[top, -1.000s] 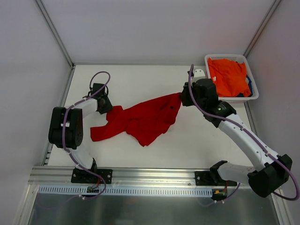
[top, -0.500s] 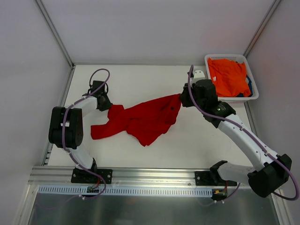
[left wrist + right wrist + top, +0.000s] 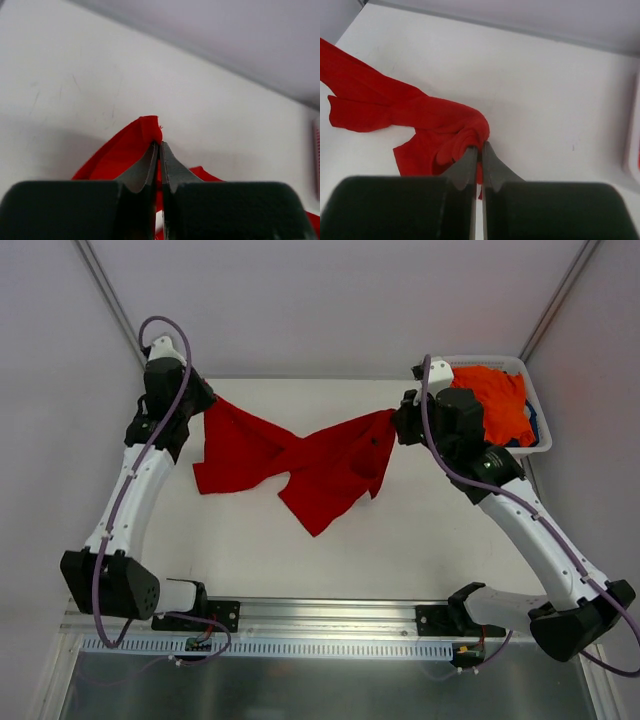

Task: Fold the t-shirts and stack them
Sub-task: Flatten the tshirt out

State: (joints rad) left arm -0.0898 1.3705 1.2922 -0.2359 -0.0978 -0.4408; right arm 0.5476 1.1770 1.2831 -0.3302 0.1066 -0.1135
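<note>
A bright red t-shirt (image 3: 300, 462) hangs stretched between both arms above the white table (image 3: 420, 530), sagging in the middle. My left gripper (image 3: 205, 403) is shut on its left corner; in the left wrist view a red fold (image 3: 145, 131) pokes out past the tips of that gripper (image 3: 159, 144). My right gripper (image 3: 393, 421) is shut on the shirt's right edge, and bunched red cloth (image 3: 465, 131) sits at the tips of that gripper (image 3: 480, 145). An orange t-shirt (image 3: 488, 405) fills the basket, with a dark blue one (image 3: 532, 426) peeking out at its right side.
A white plastic basket (image 3: 535, 452) stands at the table's back right corner, just behind my right wrist. Grey walls close in the back and both sides. A metal rail (image 3: 330, 615) runs along the near edge.
My left gripper closed on the shirt's left corner and rose toward the back left, lifting it. The right gripper moved up and slightly back. The red shirt now spans between them.
</note>
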